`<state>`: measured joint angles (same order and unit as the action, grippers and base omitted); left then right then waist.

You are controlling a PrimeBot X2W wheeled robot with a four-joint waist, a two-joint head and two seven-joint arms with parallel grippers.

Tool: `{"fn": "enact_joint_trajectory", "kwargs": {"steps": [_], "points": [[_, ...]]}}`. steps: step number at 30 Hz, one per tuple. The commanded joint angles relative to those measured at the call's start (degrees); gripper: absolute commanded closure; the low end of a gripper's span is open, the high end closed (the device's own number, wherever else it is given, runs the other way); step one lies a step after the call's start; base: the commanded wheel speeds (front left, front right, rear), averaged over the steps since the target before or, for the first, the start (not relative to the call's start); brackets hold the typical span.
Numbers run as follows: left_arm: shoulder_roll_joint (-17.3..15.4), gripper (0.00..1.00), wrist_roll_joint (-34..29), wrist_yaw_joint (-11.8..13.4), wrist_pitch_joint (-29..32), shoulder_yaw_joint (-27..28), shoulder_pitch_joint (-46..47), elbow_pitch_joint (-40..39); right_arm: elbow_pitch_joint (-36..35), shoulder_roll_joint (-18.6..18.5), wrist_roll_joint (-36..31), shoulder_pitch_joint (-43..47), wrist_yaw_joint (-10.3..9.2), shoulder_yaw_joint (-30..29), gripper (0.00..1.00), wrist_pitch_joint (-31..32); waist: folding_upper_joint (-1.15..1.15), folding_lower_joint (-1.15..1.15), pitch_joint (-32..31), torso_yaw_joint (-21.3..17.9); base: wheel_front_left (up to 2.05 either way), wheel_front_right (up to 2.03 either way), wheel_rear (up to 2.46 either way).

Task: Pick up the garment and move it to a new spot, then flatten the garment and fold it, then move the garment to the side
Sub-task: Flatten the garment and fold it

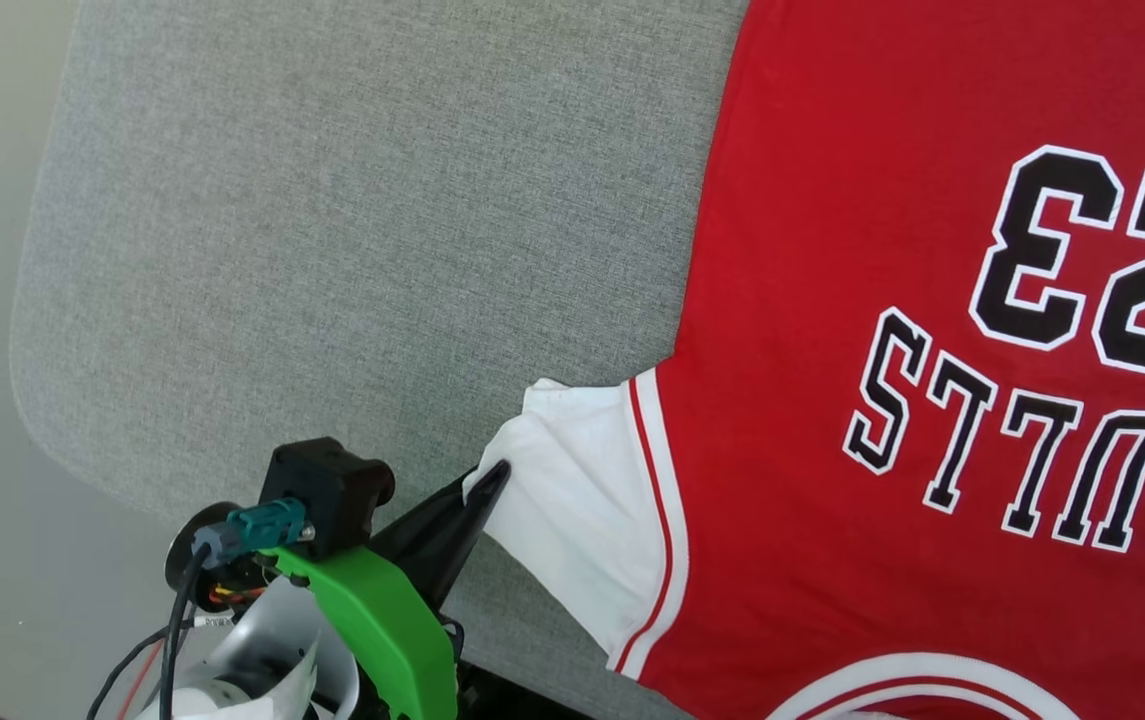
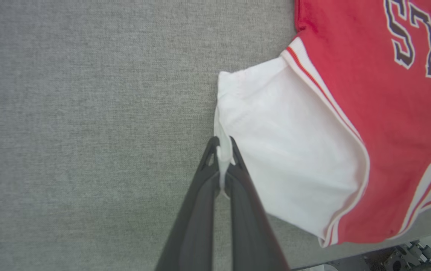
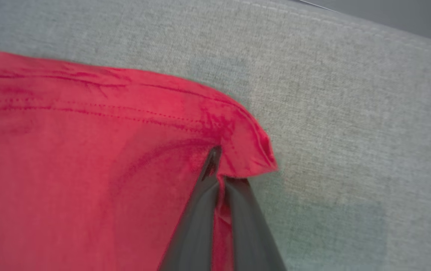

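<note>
Nearest you, at 7 o'clock in the head view, your left gripper (image 1: 490,482) points toward 1 o'clock, fingers pinched together on the outer edge of the white sleeve (image 1: 582,500); the left wrist view shows a fold of white cloth caught between them. From that grip the shirt (image 1: 882,200) spreads toward 2 and 3 o'clock, flat on the grey pad (image 1: 332,250); its collar (image 1: 912,665) is toward you and its long axis runs from 6 to about 12. Farther out, in the right wrist view, your right gripper (image 3: 223,169) is closed on a red stitched hem corner (image 3: 253,158), cloth showing between the fingers; the red body lies toward 9 o'clock from it. Which hem corner it is I cannot tell; the two grips appear to sit at opposite ends of the shirt's length, so the coming move likely turns on holding them apart along that axis.
</note>
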<state>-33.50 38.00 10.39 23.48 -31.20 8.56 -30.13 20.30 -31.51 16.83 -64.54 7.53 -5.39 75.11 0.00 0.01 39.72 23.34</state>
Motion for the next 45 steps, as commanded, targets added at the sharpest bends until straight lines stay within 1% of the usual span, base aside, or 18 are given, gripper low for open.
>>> {"fn": "enact_joint_trajectory", "kwargs": {"steps": [1,5,9,12,17,22,25,30,34,39,45], "points": [[0.4,1.0,0.4,-0.1,-0.4,0.1,1.1,0.2,1.8,0.7,0.1,3.6,-0.04,0.2,1.0,0.9,0.0,-0.01,-0.7,-0.4,0.0,0.0,0.0],[-0.2,1.0,-0.4,0.3,-0.3,0.4,1.3,1.0,2.3,0.9,0.5,5.4,-0.04,-0.1,1.0,-0.4,0.0,-0.01,-2.9,-1.4,0.0,0.0,0.0],[-0.4,1.0,-0.7,1.0,-0.4,1.0,1.4,1.8,3.3,1.2,0.9,8.9,-0.04,-0.8,1.0,-2.2,0.0,-0.01,-6.5,-2.8,0.0,0.0,0.0],[-1.0,1.0,-0.5,1.7,0.1,1.4,0.8,2.6,3.9,0.7,1.0,12.4,-0.04,-0.6,1.0,-3.1,0.0,-0.01,-9.8,-4.4,0.0,0.0,0.0],[-1.9,1.0,0.1,2.4,0.8,2.0,-0.4,3.3,3.9,1.6,1.6,18.4,-0.04,-1.9,1.0,-4.0,0.0,-0.01,-15.4,-6.9,0.0,0.0,0.0],[-2.5,1.0,0.4,3.3,1.3,2.1,-1.9,4.6,2.4,1.1,3.4,27.1,-0.04,-3.7,1.0,-4.9,0.0,-0.01,-20.6,-9.1,0.0,0.0,0.0],[-2.3,1.0,1.0,3.9,0.9,2.3,-3.3,5.2,-0.3,1.0,4.5,32.9,-0.04,-4.4,1.0,-5.0,0.0,-0.01,-22.9,-10.7,0.0,0.0,0.0],[-2.0,1.0,1.7,4.3,0.2,2.6,-4.4,6.2,-6.2,2.2,6.5,41.6,-0.04,-7.7,1.0,-4.4,0.0,-0.01,-26.1,-13.0,0.0,0.0,0.0],[-1.6,1.0,1.8,4.5,-0.7,2.9,-4.5,7.1,-10.7,4.4,7.8,47.6,-0.04,-10.3,1.0,-3.6,0.0,-0.01,-27.9,-14.3,0.0,0.0,0.0],[0.2,1.0,2.6,4.3,-1.4,2.2,-4.6,8.9,-17.2,8.0,8.8,55.5,-0.04,-14.5,1.0,-3.5,0.0,-0.01,-29.8,-15.0,0.0,0.0,0.0],[1.8,1.0,2.7,4.3,-2.5,1.4,-4.6,10.7,-25.4,11.8,9.5,64.4,-0.04,-17.2,1.0,-2.5,0.0,-0.01,-31.2,-15.8,0.0,0.0,0.0]]}}
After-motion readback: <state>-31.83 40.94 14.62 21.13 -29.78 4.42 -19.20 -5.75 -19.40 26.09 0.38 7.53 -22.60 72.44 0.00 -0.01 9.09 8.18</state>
